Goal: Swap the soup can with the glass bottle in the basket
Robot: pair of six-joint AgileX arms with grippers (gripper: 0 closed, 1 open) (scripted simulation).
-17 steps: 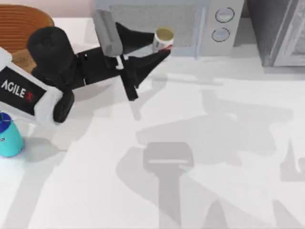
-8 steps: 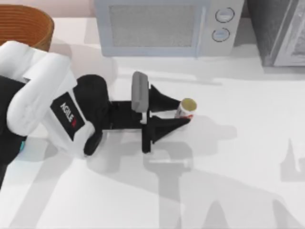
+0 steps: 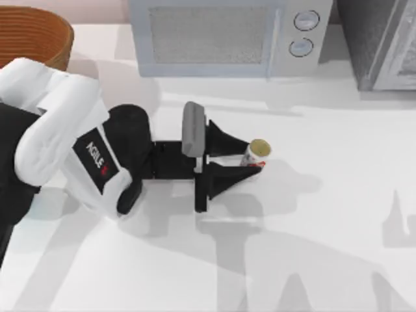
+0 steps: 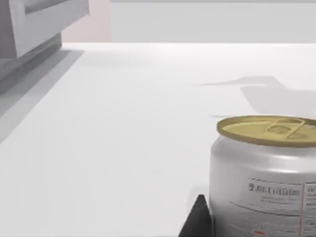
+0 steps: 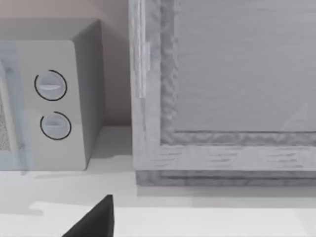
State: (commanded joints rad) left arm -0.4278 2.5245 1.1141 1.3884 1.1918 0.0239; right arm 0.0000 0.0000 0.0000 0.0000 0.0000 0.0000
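My left gripper (image 3: 252,156) reaches toward the right over the middle of the table and is shut on the soup can (image 3: 257,151). The can is upright with its gold top up, one black finger on each side. The left wrist view has the can (image 4: 264,177) close up, with its silver wall and gold lid, low over the white table (image 4: 123,123). The basket (image 3: 32,32) sits at the back left corner, partly covered by my left arm. The glass bottle is hidden. My right gripper (image 5: 96,222) is parked, facing the microwave and cabinet.
A grey microwave (image 3: 221,39) stands along the back edge, with a tall grey cabinet (image 3: 383,45) to its right. The white table (image 3: 325,227) stretches open to the right and front of the can.
My left gripper carried the soup can from beside the microwave to the table's middle. Over the last half second it has barely moved.
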